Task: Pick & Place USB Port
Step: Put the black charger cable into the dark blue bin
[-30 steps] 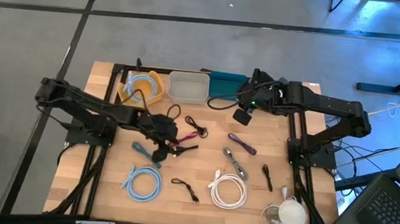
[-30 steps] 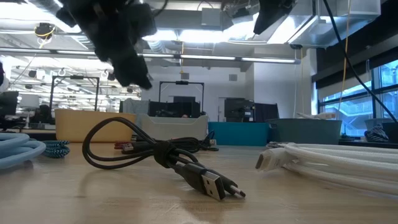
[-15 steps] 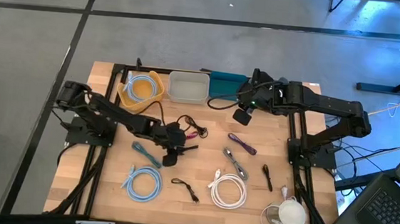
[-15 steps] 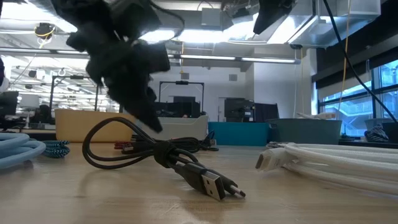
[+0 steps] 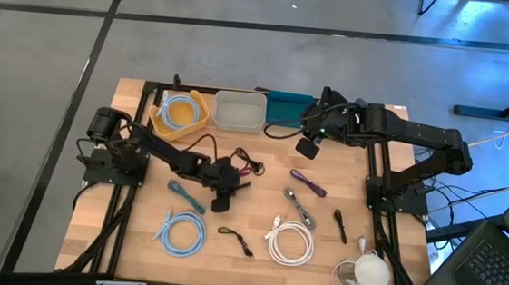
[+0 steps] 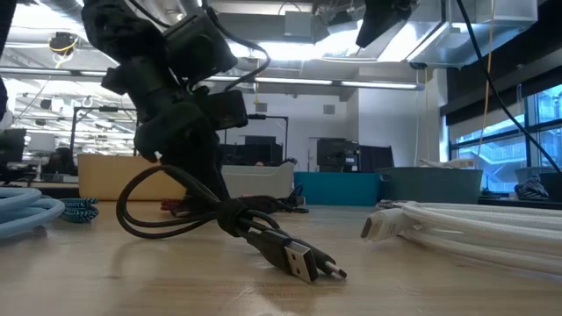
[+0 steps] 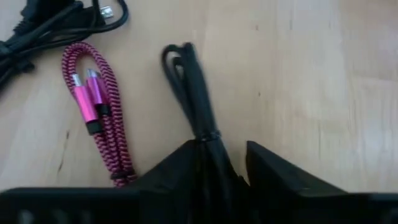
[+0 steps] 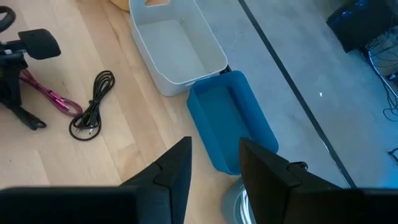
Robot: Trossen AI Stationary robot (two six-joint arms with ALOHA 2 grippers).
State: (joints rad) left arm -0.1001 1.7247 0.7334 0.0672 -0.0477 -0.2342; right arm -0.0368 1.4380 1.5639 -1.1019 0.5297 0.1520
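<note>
Reaching low over the middle of the wooden table (image 5: 137, 243), the left gripper (image 5: 224, 187) has its two fingers set around a bundled black cable (image 7: 193, 93), with a pink braided USB cable (image 7: 99, 115) lying just beside it and a loose black cable (image 8: 92, 106) nearby. Around it lie a teal cable (image 5: 185, 195), a coiled light-blue cable (image 5: 181, 233), a small black cable (image 5: 236, 239), a white coil (image 5: 289, 243) and a purple cable (image 5: 309, 182). Well apart, the right gripper (image 5: 308, 148) hangs with fingers parted above the table's far edge, near the white bin and blue bin.
</note>
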